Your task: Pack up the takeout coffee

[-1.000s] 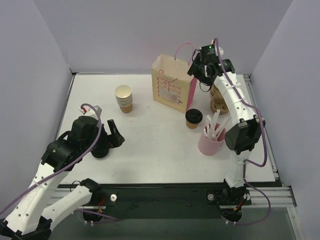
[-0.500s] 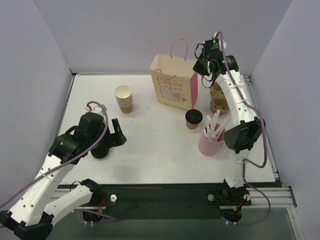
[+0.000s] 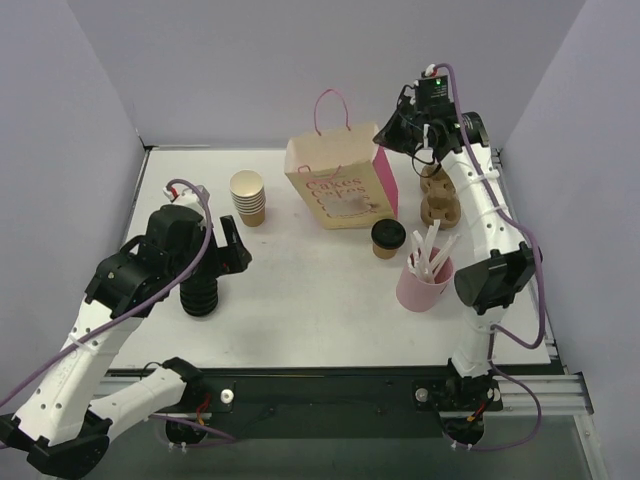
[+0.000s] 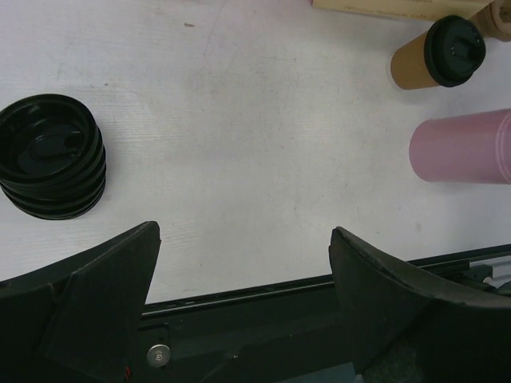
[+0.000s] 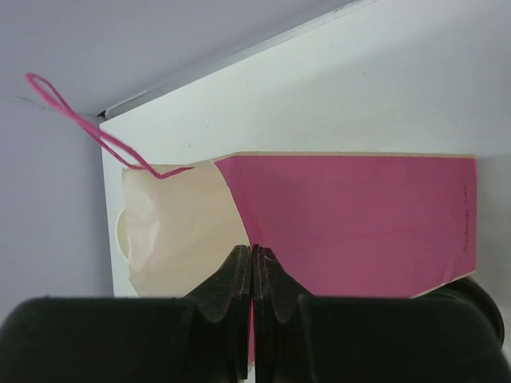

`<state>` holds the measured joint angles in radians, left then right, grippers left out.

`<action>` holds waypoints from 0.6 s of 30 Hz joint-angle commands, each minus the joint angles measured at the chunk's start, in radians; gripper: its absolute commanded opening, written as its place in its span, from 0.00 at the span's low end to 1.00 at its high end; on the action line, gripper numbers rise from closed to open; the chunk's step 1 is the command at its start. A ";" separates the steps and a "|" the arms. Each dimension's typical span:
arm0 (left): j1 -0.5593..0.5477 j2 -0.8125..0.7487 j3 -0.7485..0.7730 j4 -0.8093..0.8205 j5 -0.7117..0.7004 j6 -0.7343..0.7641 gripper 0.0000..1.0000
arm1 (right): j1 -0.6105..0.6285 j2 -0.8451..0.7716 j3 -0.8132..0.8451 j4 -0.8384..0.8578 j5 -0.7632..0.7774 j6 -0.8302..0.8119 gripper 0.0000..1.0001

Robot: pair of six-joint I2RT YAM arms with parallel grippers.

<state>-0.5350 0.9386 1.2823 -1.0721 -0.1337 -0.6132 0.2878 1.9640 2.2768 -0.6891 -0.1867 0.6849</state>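
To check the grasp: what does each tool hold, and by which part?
The right tool pinches the bag by its top rim, at the pink side. The left tool is open and holds nothing.

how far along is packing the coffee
Done: the takeout coffee is lidded. In hand: the right gripper is shut on the top edge of the paper bag. Left: the coffee stands on the table outside the bag and the left gripper is open and empty, so grasping and bagging it remain.
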 commanded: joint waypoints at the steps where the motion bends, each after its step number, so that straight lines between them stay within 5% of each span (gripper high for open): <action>1: 0.000 -0.006 0.080 0.009 -0.040 0.030 0.97 | 0.033 -0.132 -0.078 0.000 -0.080 0.022 0.00; 18: 0.003 0.029 0.186 -0.123 -0.213 -0.006 0.97 | 0.270 -0.367 -0.361 0.002 -0.054 0.163 0.00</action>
<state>-0.5350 0.9501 1.4025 -1.1427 -0.3126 -0.5953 0.5289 1.6756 1.9598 -0.6895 -0.2516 0.7631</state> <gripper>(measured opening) 0.972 0.026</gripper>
